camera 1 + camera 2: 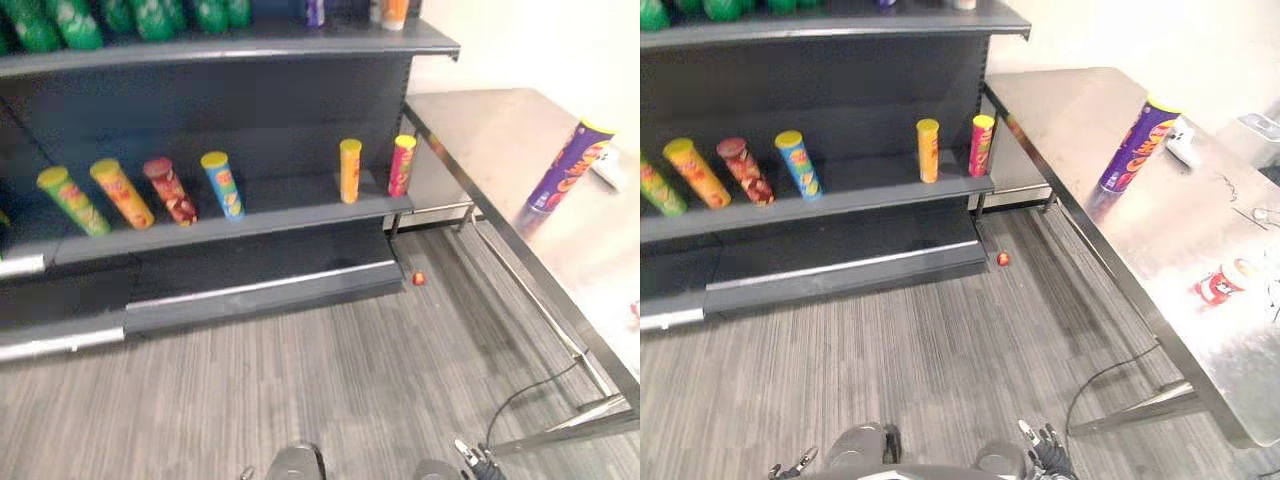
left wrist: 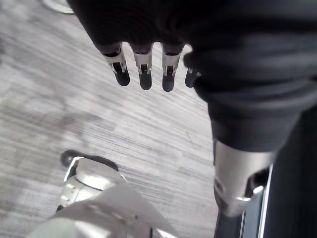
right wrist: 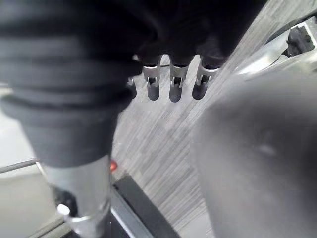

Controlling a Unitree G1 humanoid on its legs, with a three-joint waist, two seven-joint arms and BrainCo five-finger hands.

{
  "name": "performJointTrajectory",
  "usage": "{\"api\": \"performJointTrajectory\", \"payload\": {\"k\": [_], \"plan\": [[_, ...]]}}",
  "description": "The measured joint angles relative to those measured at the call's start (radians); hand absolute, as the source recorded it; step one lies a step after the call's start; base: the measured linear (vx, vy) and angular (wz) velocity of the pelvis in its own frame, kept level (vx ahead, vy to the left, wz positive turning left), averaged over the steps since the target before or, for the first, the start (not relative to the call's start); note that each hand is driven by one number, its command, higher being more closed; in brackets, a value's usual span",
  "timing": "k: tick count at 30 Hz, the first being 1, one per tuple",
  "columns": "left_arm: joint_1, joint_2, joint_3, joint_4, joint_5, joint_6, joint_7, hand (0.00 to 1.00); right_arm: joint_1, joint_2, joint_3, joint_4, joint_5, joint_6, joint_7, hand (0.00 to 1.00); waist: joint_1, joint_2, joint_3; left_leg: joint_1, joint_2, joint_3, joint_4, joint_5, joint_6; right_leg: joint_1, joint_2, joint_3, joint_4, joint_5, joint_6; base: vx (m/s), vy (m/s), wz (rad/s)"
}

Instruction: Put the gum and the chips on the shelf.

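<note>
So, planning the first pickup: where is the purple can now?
In both eye views the purple can stands on the steel table on the robot's right, beside a small white item, right of the shelf.

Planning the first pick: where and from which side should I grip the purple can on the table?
Probably grip the purple can round its middle, from the table's aisle edge: it is a tall upright cylinder, with a small white item close on its far side.
</note>
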Motion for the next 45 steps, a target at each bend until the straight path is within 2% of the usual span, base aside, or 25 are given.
{"api": "performJointTrajectory", "payload": {"k": [1, 3, 5, 6, 7, 8, 9, 10, 14, 17, 20, 22, 23, 24, 25, 27, 32, 35, 36, 37, 38, 40, 42, 43, 45], "plan": [[0.001, 0.001, -0.005, 0.0, 0.008, 0.004, 0.0, 0.0, -0.008, -0.001, 0.004, 0.0, 0.001, -0.001, -0.001, 0.0, -0.005, 0.003, 0.001, 0.029, 0.007, 0.019, -0.022, 0.0, 0.0, -0.016, 0.007, -0.05, 0.006, -0.036, -0.002, 0.25, 0.074, -1.06], [0.003, 0.0, -0.02, 0.001, 0.007, 0.025, 0.0, 0.0, -0.035, -0.002, 0.01, -0.005, -0.003, -0.007, 0.0, 0.0, -0.007, 0.023, 0.007, 0.134, 0.048, 0.12, -0.111, 0.005, -0.009, -0.053, 0.045, -0.3, -0.076, -0.122, -0.008, 0.24, 0.027, -1.22], [0.002, 0.002, -0.029, 0.001, 0.005, 0.03, 0.001, 0.0, -0.043, -0.002, 0.033, -0.02, -0.026, -0.011, 0.004, 0.0, -0.007, 0.027, 0.009, 0.183, 0.065, 0.189, -0.157, 0.01, -0.023, -0.069, 0.074, -0.454, -0.22, -0.122, -0.011, 0.21, 0.017, -1.13], [0.001, 0.004, -0.031, 0.001, 0.005, 0.032, 0.0, 0.0, -0.041, 0.0, 0.036, -0.032, -0.042, -0.019, 0.006, 0.0, -0.007, 0.024, 0.009, 0.199, 0.061, 0.221, -0.176, 0.012, -0.03, -0.081, 0.096, -0.502, -0.355, -0.088, -0.004, 0.22, -0.003, -0.89], [0.002, 0.007, -0.035, 0.002, 0.005, 0.031, 0.0, 0.0, -0.036, 0.002, 0.036, -0.035, -0.043, -0.022, 0.007, 0.0, -0.007, 0.019, 0.007, 0.204, 0.051, 0.232, -0.186, 0.012, -0.033, -0.084, 0.107, -0.506, -0.434, -0.038, -0.013, 0.29, -0.042, -0.58], [-0.003, 0.005, -0.042, 0.003, 0.005, 0.029, 0.001, 0.0, -0.035, 0.003, 0.03, -0.038, -0.042, -0.023, 0.009, 0.0, -0.008, 0.013, 0.008, 0.222, 0.04, 0.234, -0.201, 0.011, -0.046, -0.079, 0.124, -0.511, -0.493, 0.002, -0.115, 0.29, -0.042, -0.53], [-0.006, -0.005, -0.057, 0.005, 0.005, 0.029, 0.002, 0.0, -0.049, -0.01, 0.03, -0.037, -0.044, -0.026, 0.008, 0.0, -0.01, 0.047, 0.017, 0.232, 0.057, 0.234, -0.232, 0.023, -0.067, -0.076, 0.157, -0.512, -0.51, 0.02, -0.126, 0.36, -0.059, -0.55], [-0.008, -0.017, -0.069, 0.005, 0.005, 0.027, 0.002, 0.0, -0.054, -0.016, 0.025, -0.041, -0.043, -0.029, 0.008, 0.0, -0.017, 0.075, 0.021, 0.252, 0.059, 0.232, -0.275, 0.034, -0.083, -0.074, 0.186, -0.511, -0.527, 0.019, -0.128, 0.21, -0.033, -0.44], [-0.017, -0.024, -0.067, 0.003, 0.005, 0.011, 0.006, 0.0, -0.061, -0.011, 0.009, -0.04, -0.054, -0.02, -0.002, 0.0, -0.034, 0.082, 0.022, 0.273, 0.06, 0.228, -0.306, 0.06, -0.1, -0.057, 0.202, -0.512, -0.546, -0.011, -0.117, 0.11, -0.034, -0.02], [-0.028, -0.002, -0.065, 0.003, -0.005, 0.0, 0.043, 0.0, -0.057, 0.002, 0.017, -0.039, -0.067, 0.0, -0.005, 0.0, -0.033, 0.035, 0.021, 0.169, 0.095, 0.2, -0.052, 0.058, -0.103, -0.024, 0.189, -0.514, -0.608, -0.025, -0.095, 0.0, -0.071, 0.11], [-0.029, -0.026, -0.044, 0.003, -0.029, -0.004, 0.049, 0.0, -0.056, -0.012, 0.031, -0.04, -0.037, 0.019, 0.006, 0.0, -0.03, 0.064, 0.021, 0.08, 0.185, 0.19, 0.217, 0.063, -0.109, 0.026, 0.231, -0.498, -0.665, -0.017, -0.083, 0.01, -0.07, -0.25], [-0.029, -0.044, -0.022, 0.002, -0.036, -0.008, 0.05, 0.0, -0.055, -0.021, 0.032, -0.041, -0.027, 0.026, 0.01, 0.0, -0.029, 0.085, 0.018, 0.042, 0.236, 0.173, 0.343, 0.103, -0.135, 0.042, 0.27, -0.455, -0.692, -0.018, -0.084, 0.05, -0.039, -0.5], [-0.029, -0.051, -0.006, 0.002, -0.036, -0.009, 0.05, 0.0, -0.055, -0.021, 0.032, -0.041, -0.02, 0.034, 0.009, 0.0, -0.029, 0.088, 0.017, 0.002, 0.262, 0.16, 0.431, 0.171, -0.127, 0.052, 0.292, -0.417, -0.718, -0.017, -0.084, 0.1, -0.05, -0.79], [-0.028, -0.05, 0.008, 0.002, -0.042, -0.009, 0.048, 0.0, -0.056, -0.021, 0.036, -0.042, -0.02, 0.044, 0.009, 0.0, -0.025, 0.082, 0.014, -0.037, 0.263, 0.138, 0.491, 0.178, -0.125, 0.058, 0.296, -0.369, -0.736, -0.015, -0.088, 0.13, -0.031, -0.89], [-0.029, -0.05, 0.018, 0.002, -0.044, -0.009, 0.048, 0.0, -0.056, -0.023, 0.034, -0.041, -0.018, 0.048, 0.008, 0.0, -0.019, 0.082, 0.014, -0.041, 0.258, 0.131, 0.49, 0.133, -0.117, 0.059, 0.295, -0.34, -0.739, -0.015, -0.089, 0.16, 0.013, -1.05], [-0.028, -0.062, 0.031, 0.002, -0.062, -0.01, 0.05, 0.0, -0.051, -0.024, 0.032, -0.038, -0.007, 0.05, 0.009, 0.0, -0.01, 0.074, 0.019, -0.048, 0.205, 0.112, 0.403, 0.023, -0.103, 0.071, 0.295, -0.225, -0.751, -0.004, -0.107, 0.16, 0.051, -1.12], [-0.017, -0.072, 0.035, -0.004, -0.064, -0.014, 0.051, 0.0, -0.049, -0.023, 0.031, -0.036, 0.002, 0.05, 0.011, 0.0, -0.008, 0.074, 0.017, -0.047, 0.124, -0.114, 0.018, 0.013, -0.104, 0.084, 0.293, 0.003, -0.748, -0.001, -0.088, 0.2, 0.184, -1.34], [-0.013, -0.076, 0.046, -0.006, -0.066, -0.022, 0.052, 0.0, -0.04, -0.024, 0.031, -0.042, 0.003, 0.047, 0.013, 0.0, -0.007, 0.071, 0.015, -0.047, 0.124, -0.217, -0.107, 0.028, -0.109, 0.091, 0.279, 0.123, -0.745, -0.006, -0.039, 0.22, 0.336, -1.33], [-0.01, -0.085, 0.053, -0.006, -0.069, -0.025, 0.058, 0.0, -0.034, -0.026, 0.031, -0.045, 0.002, 0.037, 0.026, 0.0, -0.008, 0.081, 0.007, -0.043, 0.124, -0.263, -0.15, 0.044, -0.121, 0.084, 0.276, 0.182, -0.73, -0.02, 0.0, 0.23, 0.516, -1.28], [-0.002, -0.103, 0.052, -0.006, -0.068, -0.025, 0.063, 0.0, -0.021, -0.04, 0.032, -0.055, 0.003, 0.037, 0.04, 0.0, -0.008, 0.114, -0.015, -0.038, 0.135, -0.299, -0.192, 0.052, -0.122, 0.077, 0.291, 0.216, -0.722, -0.025, 0.043, 0.23, 0.543, -1.3], [-0.001, -0.107, 0.056, -0.005, -0.07, -0.025, 0.064, 0.0, -0.024, -0.044, 0.033, -0.053, 0.003, 0.037, 0.045, 0.0, -0.006, 0.13, -0.027, -0.036, 0.136, -0.305, -0.178, 0.125, -0.172, 0.076, 0.295, 0.242, -0.713, -0.033, 0.062, 0.17, 0.391, -1.01], [0.008, -0.064, 0.061, -0.006, -0.069, -0.018, 0.06, 0.0, -0.01, -0.006, 0.034, -0.032, 0.019, 0.042, 0.042, 0.0, -0.005, 0.054, -0.059, -0.011, 0.073, -0.22, -0.155, 0.08, -0.132, 0.081, 0.215, 0.207, -0.704, -0.024, 0.081, 0.22, 0.418, -0.79], [0.004, -0.034, 0.059, -0.002, -0.069, 0.002, 0.041, 0.0, 0.002, 0.029, 0.031, -0.029, 0.026, 0.035, 0.037, 0.0, -0.008, 0.015, -0.078, 0.018, 0.036, -0.181, -0.153, 0.053, -0.108, 0.09, 0.173, 0.191, -0.716, -0.003, 0.111, 0.17, 0.316, -0.63], [-0.006, -0.019, 0.042, 0.012, -0.069, 0.015, 0.03, 0.0, 0.008, 0.039, 0.025, -0.025, 0.042, 0.011, 0.028, 0.0, -0.012, 0.006, -0.084, 0.041, 0.021, -0.153, -0.155, 0.038, -0.091, 0.096, 0.156, 0.192, -0.722, 0.021, 0.115, 0.14, 0.295, -0.62], [-0.024, -0.015, 0.019, 0.036, -0.071, 0.018, 0.011, 0.0, 0.009, 0.039, 0.016, -0.008, 0.04, -0.04, 0.012, 0.0, -0.013, 0.017, -0.084, 0.078, 0.009, -0.112, -0.175, 0.028, -0.077, 0.094, 0.149, 0.166, -0.735, 0.087, 0.101, 0.13, 0.3, -0.6]]}}
